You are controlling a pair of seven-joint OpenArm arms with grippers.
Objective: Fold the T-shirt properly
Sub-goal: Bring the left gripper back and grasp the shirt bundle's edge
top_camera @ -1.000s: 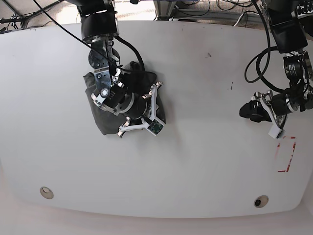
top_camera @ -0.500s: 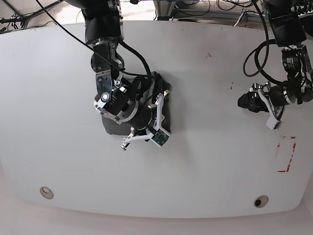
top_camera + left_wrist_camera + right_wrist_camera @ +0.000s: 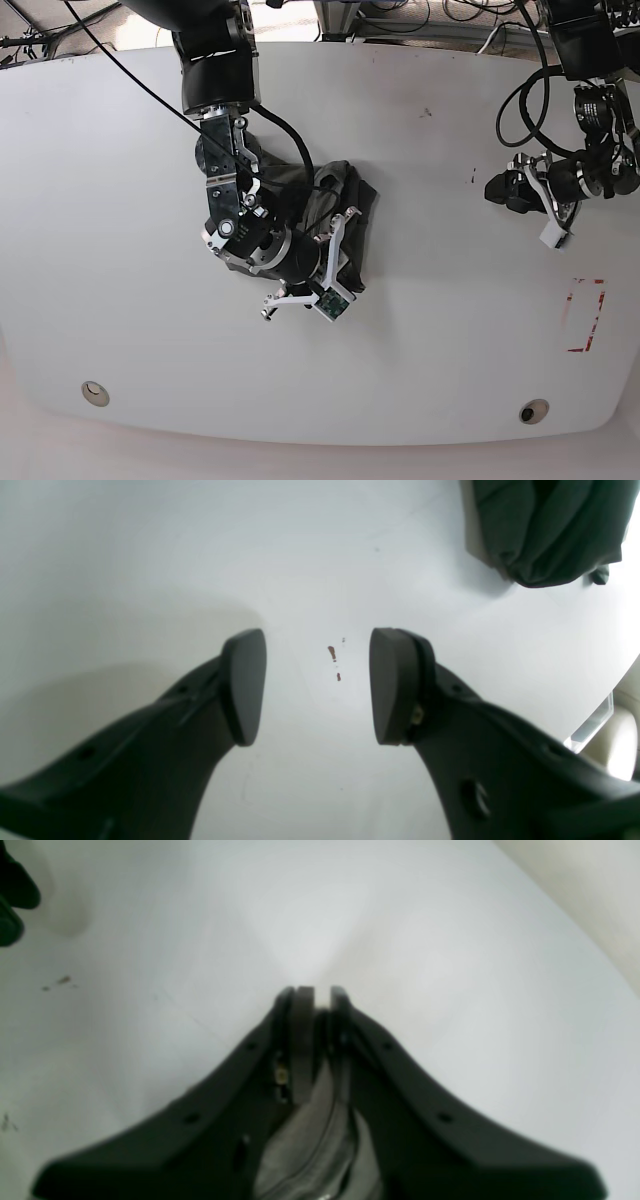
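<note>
The right pincer [image 3: 316,990] pinches the T-shirt [image 3: 345,205] (nearly shut) to drag it; the left pincer [image 3: 317,685] waits half open.

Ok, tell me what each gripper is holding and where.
The right gripper pinches a fold of the T-shirt between nearly closed jaws; which part cannot be told. The left gripper is open and empty.

no text, label, brand or number can be read in any view. the only sign is a red taped outline [image 3: 587,316], a partly open rectangle, on the white worktop [image 3: 440,330] near its right edge in the base view.
</note>
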